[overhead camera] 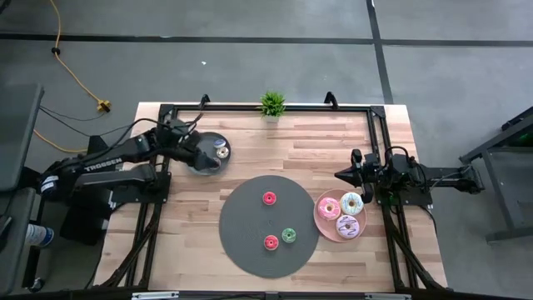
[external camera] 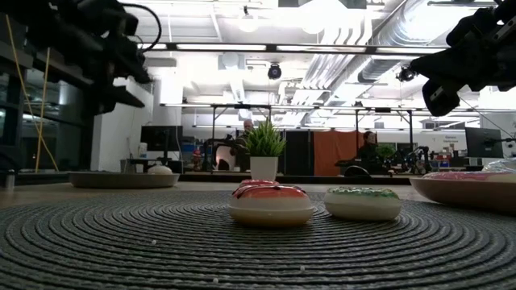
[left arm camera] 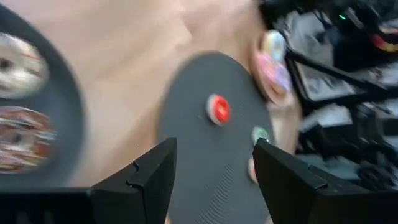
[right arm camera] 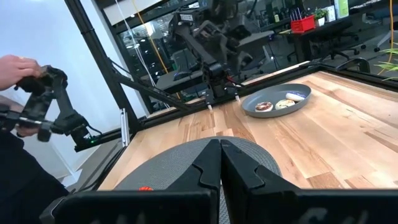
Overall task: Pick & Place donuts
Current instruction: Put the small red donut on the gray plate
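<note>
Wooden table [overhead camera: 275, 154]: blurred donuts [left arm camera: 18, 99], perhaps two, beside open left gripper [left arm camera: 214, 171].

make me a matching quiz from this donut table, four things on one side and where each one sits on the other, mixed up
Things:
1. green donut
2. white frosted donut
3. left gripper
4. potted plant

Places:
A. at the table's far edge
B. on the round dark mat
C. on the pink plate
D. over the small grey dish

Pairs: 1-B, 2-C, 3-D, 4-A
</note>
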Robot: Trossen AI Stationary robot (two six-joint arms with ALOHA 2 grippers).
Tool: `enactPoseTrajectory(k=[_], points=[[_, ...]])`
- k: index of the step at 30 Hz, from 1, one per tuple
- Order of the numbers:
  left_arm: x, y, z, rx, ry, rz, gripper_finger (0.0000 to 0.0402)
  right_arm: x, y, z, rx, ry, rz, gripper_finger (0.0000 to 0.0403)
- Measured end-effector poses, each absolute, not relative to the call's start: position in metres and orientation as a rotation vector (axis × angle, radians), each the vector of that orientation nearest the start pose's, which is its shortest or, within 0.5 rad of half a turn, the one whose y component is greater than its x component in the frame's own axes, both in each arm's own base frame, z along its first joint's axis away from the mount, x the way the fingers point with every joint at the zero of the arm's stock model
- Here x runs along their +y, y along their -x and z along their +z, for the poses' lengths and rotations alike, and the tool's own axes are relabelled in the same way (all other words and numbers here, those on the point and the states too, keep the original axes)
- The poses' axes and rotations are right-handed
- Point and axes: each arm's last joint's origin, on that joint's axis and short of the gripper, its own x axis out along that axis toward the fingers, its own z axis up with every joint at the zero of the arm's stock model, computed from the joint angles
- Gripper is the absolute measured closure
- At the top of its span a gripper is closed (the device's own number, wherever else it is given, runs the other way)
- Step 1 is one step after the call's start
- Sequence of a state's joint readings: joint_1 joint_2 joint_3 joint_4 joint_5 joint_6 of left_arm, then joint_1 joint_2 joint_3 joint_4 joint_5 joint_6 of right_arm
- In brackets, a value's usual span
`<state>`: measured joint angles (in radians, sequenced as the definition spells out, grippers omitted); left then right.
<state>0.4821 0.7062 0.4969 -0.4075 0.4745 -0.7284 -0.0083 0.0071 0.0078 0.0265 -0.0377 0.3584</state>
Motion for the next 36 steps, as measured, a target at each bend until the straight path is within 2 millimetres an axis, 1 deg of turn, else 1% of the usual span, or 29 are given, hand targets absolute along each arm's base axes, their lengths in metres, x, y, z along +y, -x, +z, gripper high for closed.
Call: enactPoseTrajectory(k=[9, 15, 19, 25, 30, 34, 36], points=[[0.032, -0.162, 0.222, 0.664, 1.240, 0.067, 0.0197, 0.000, -0.098, 0.168, -0.022, -0.358, 0.033, 0.0402], [0.013, -0.186, 0.213, 0.738, 1.304, 0.018, 0.0197, 0.000, -0.098, 0.168, -0.022, -0.358, 0.032, 0.0402], [-0.004, -0.200, 0.204, 0.784, 1.311, 0.003, 0.0197, 0.000, -0.098, 0.168, -0.022, -0.358, 0.033, 0.0402], [-0.028, -0.214, 0.191, 0.870, 1.298, 0.009, 0.0197, 0.000, -0.098, 0.168, -0.022, -0.358, 0.032, 0.0402], [-0.045, -0.231, 0.189, 0.913, 1.227, 0.007, 0.0197, 0.000, -0.098, 0.168, -0.022, -0.357, 0.033, 0.0402], [-0.067, -0.249, 0.192, 0.947, 1.144, -0.048, 0.0197, 0.000, -0.098, 0.168, -0.022, -0.358, 0.033, 0.0402], [-0.075, -0.257, 0.191, 0.954, 1.095, -0.045, 0.0197, 0.000, -0.098, 0.168, -0.022, -0.358, 0.033, 0.0402]])
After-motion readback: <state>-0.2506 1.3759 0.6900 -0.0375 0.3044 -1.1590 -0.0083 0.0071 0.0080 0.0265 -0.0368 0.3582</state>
